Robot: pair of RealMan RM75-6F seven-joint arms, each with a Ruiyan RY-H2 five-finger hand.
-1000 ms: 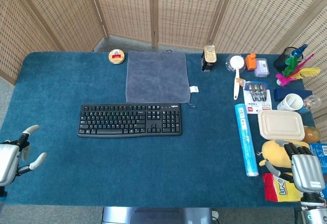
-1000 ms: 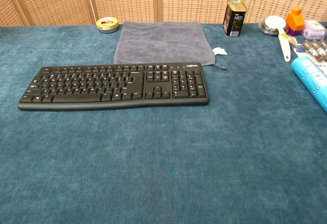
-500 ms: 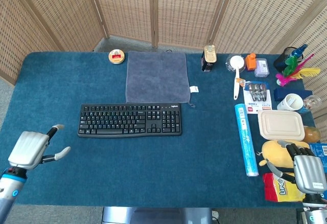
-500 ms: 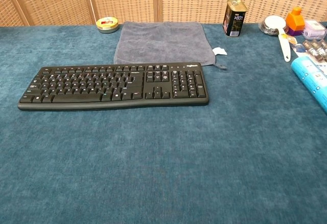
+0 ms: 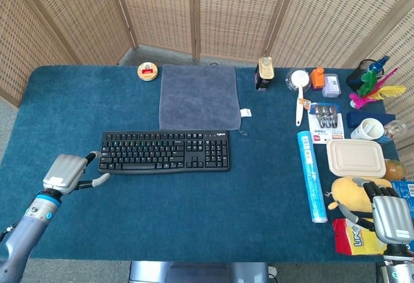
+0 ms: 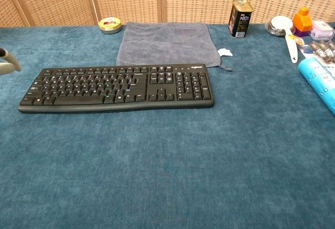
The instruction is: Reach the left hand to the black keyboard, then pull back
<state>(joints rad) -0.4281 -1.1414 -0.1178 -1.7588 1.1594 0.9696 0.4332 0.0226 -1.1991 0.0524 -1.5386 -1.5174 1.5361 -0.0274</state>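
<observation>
Left hand (image 5: 66,172), fingers spread and empty, hovers just beside the keyboard (image 5: 164,152) at its 8 o'clock corner.

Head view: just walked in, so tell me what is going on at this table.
The left robot hand is reaching toward the black keyboard on the blue table. It sits just off the keyboard's left end, holding nothing, fingers apart and pointing at the keyboard; contact cannot be confirmed. The right robot hand is at the table's right edge beside the yellow plush toy, away from the keyboard. A grey towel lies flat behind the keyboard.
</observation>
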